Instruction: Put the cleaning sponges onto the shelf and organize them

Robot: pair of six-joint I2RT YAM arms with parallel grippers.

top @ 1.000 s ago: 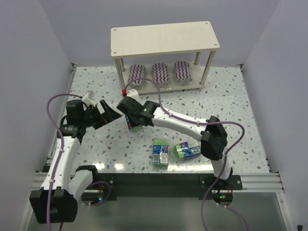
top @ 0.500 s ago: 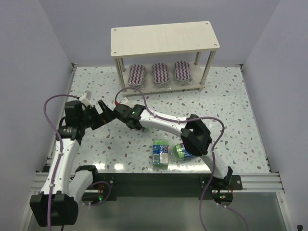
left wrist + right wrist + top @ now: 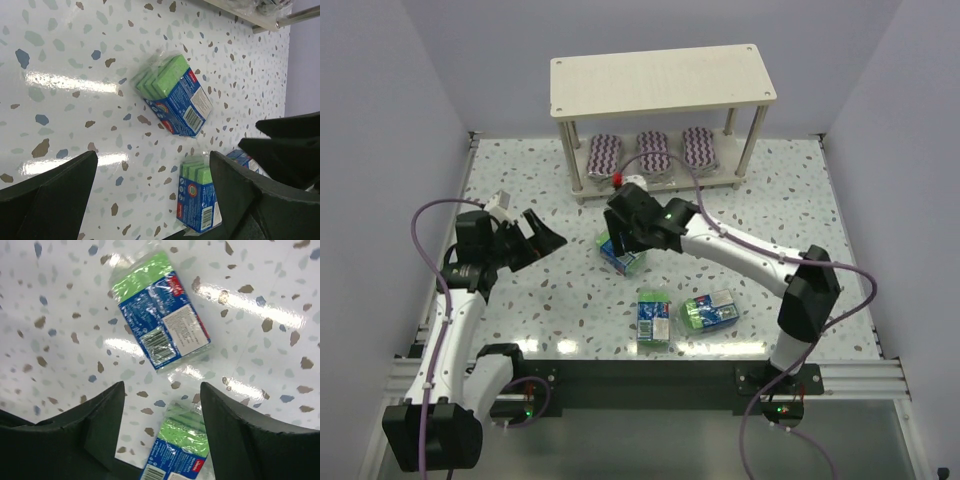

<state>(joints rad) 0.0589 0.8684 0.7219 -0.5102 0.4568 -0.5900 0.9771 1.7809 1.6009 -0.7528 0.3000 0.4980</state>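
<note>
One sponge pack (image 3: 161,325) — beyond right jaws, apart

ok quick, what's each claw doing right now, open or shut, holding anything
left claw: open, holding nothing
right claw: open, holding nothing; the plastic-wrapped green-and-blue sponge pack lies on the speckled table below it

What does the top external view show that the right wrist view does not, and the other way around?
Only the top external view shows the shelf, the three striped oval pads on its lower board, and the left tool, open. Only the right wrist view shows the barcode and white label on the green-and-blue pack below the right tool. Both show that pack lying on the speckled table, with the right tool open above it and empty.
</note>
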